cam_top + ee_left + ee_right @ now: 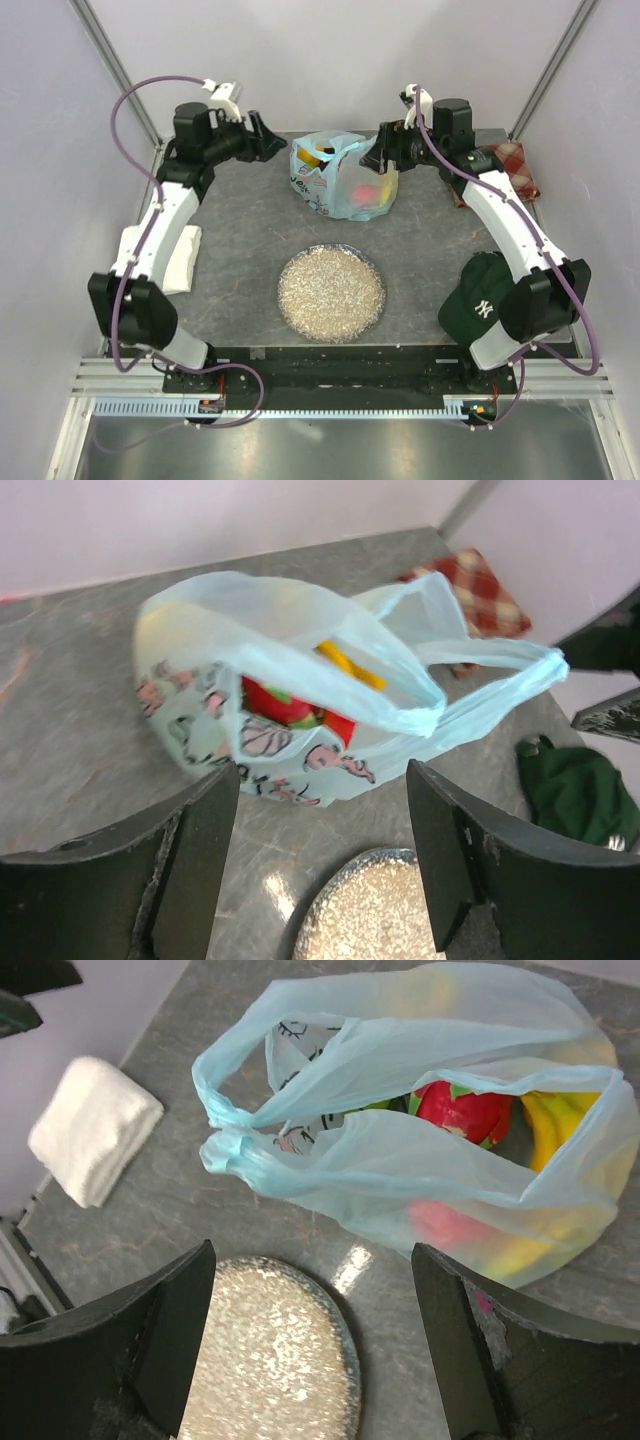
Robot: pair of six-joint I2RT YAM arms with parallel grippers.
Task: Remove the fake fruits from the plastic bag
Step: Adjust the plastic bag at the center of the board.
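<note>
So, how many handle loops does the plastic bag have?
2. In the right wrist view both lie on the plastic bag's side toward the folded white towel: upper loop, lower loop, their ends together. None seems hidden.

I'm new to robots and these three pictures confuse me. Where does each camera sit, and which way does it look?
Top external: fixed above and behind, looking down on the table; left arm and right arm show whole.
Left wrist: on the left arm, facing the plastic bag, framed by the open left gripper.
Right wrist: on the right arm, facing the bag from the opposite side, framed by the open right gripper.
Shared: all three show the bag and glittery plate.
</note>
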